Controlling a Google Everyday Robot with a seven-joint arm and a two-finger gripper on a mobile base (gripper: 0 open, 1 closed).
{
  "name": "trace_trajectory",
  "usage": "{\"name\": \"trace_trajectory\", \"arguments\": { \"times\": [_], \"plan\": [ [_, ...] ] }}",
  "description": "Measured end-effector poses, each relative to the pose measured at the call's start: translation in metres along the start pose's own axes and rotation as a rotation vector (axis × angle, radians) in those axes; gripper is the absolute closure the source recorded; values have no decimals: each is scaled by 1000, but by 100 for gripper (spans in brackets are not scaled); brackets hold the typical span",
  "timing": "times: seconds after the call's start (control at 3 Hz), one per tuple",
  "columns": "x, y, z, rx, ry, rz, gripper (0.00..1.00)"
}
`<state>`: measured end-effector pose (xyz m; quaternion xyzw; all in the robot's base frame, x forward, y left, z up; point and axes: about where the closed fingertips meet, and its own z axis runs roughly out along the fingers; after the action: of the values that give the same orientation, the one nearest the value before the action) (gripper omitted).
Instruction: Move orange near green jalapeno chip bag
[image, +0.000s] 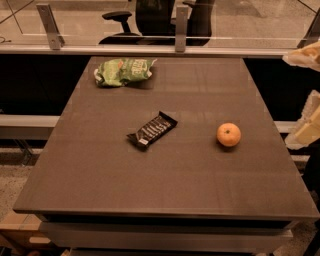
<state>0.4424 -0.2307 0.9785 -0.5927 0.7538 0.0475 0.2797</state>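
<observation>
Your orange (228, 134) sits at three o'clock on the table (165, 200), well apart from the green chip bag (122, 71) up at eleven, black candy bar (152, 130) between them, your pincer (304, 127) off the table's three o'clock edge, released.

You've just got one view here: up high by the table's (165, 190) near edge, tilted down over the whole top toward the glass rail (150, 49). The gripper (303, 131) sits at the right edge of frame.
</observation>
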Motion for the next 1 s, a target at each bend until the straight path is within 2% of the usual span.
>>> {"name": "trace_trajectory", "arguments": {
  "times": [0.33,0.67,1.0],
  "plan": [
    [17,-5,7,4,-126,30,0],
    [34,-13,22,11,-210,53,0],
    [47,-18,40,11,-263,70,0]
  ]
}}
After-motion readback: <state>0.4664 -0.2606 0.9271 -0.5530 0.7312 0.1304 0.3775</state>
